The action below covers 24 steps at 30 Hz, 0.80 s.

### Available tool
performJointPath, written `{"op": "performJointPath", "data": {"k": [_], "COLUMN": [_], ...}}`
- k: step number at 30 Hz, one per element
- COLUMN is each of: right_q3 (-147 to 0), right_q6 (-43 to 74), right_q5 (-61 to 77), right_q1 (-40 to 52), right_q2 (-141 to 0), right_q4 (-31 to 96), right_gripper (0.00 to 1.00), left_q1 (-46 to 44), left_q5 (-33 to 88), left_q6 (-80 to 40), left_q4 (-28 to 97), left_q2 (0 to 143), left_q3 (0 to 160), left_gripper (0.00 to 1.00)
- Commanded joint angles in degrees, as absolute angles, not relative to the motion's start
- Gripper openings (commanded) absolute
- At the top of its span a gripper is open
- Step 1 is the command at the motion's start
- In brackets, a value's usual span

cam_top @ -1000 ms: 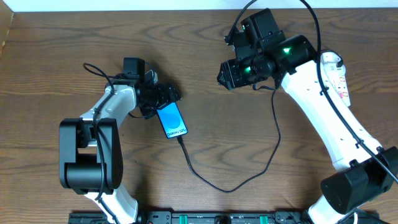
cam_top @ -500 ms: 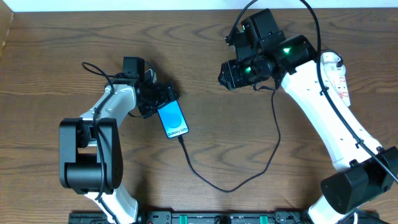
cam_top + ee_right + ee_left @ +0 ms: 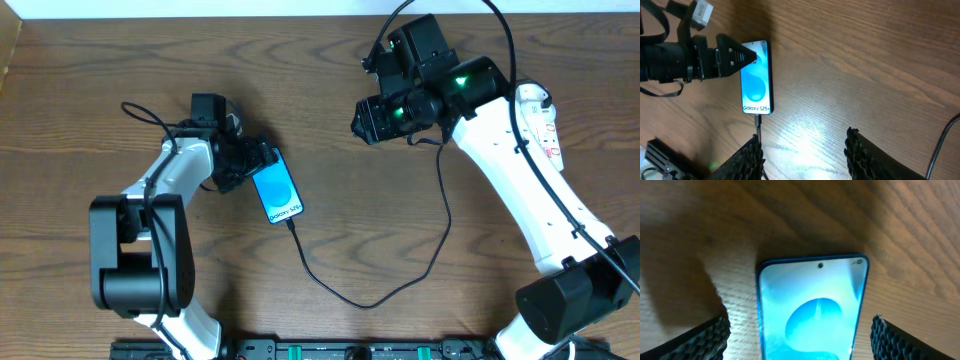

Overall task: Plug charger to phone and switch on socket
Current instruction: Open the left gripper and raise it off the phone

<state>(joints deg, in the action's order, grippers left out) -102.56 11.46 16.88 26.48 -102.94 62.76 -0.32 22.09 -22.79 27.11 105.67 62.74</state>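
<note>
Left gripper [image 3: 801,332] straddles phone [image 3: 277,194], jaws apart; right gripper [image 3: 802,155] spread, empty. My nudge could unseat charger [image 3: 360,300] at 5 o'clock.

"Galaxy S25+" is printed in black at the lower end of the blue screen of the phone [image 3: 757,80], left of centre in the right wrist view. In the overhead view the same line on the phone [image 3: 277,192] is too small to be read. The red marks on the power strip [image 3: 545,128] at the right edge cannot be made out either.
</note>
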Motion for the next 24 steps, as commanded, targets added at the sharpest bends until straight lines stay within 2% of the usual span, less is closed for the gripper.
{"op": "performJointPath", "data": {"k": [1, 14, 24], "right_q3": [-102.28, -102.3, -102.32], "right_q6": [10.63, 10.61, 9.52], "right_q5": [16.6, 16.62, 17.06], "right_q1": [26.28, 18.61, 9.17], "right_q2": [-101.36, -101.34, -101.12], "right_q4": [62.37, 62.92, 66.57], "right_gripper": [0.52, 0.51, 0.49], "left_q1": [0.38, 6.04, 6.04], "left_q5": [20.27, 22.65, 22.65], "left_q6": [-22.13, -23.83, -23.83], "left_q4": [28.23, 28.47, 28.49], "left_q2": [99.96, 68.49, 67.09], "left_q3": [61.8, 61.8, 61.78], "left_gripper": [0.92, 0.92, 0.92]}}
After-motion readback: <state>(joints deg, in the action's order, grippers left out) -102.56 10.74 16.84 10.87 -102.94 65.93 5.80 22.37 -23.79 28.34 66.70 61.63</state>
